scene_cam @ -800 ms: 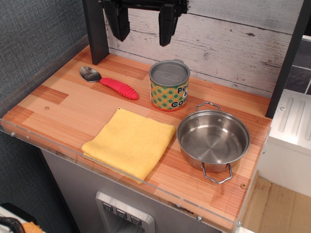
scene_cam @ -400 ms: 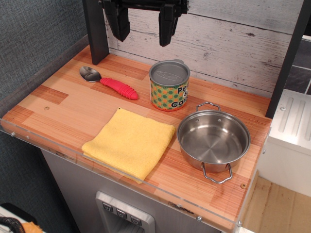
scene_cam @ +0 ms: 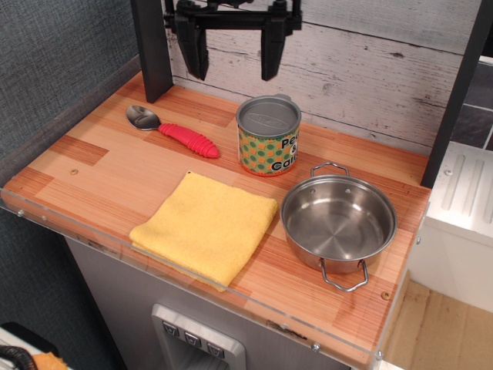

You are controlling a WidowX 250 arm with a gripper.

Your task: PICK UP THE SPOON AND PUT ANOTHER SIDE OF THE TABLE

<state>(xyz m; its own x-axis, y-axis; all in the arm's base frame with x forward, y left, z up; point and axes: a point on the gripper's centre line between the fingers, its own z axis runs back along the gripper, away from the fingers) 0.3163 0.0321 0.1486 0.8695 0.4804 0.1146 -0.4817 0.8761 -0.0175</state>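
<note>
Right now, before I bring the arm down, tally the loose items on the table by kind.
Spoon: 1, red-pink handle, back left
Can: 1, lid on, back middle
Pot: 1, steel, empty, right
Cloth: 1, yellow, folded, front
Total: 4. The gripper hangs open above, holding nothing.

Grey-lidded tin can (scene_cam: pixel 267 137) with green-and-orange dotted label, centre of the frame: showing "Pe", "&", "Car", the rest curving out of sight.

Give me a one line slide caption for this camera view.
Open gripper hovers above spoon on wooden table, beside can, yellow cloth, steel pot.
</note>
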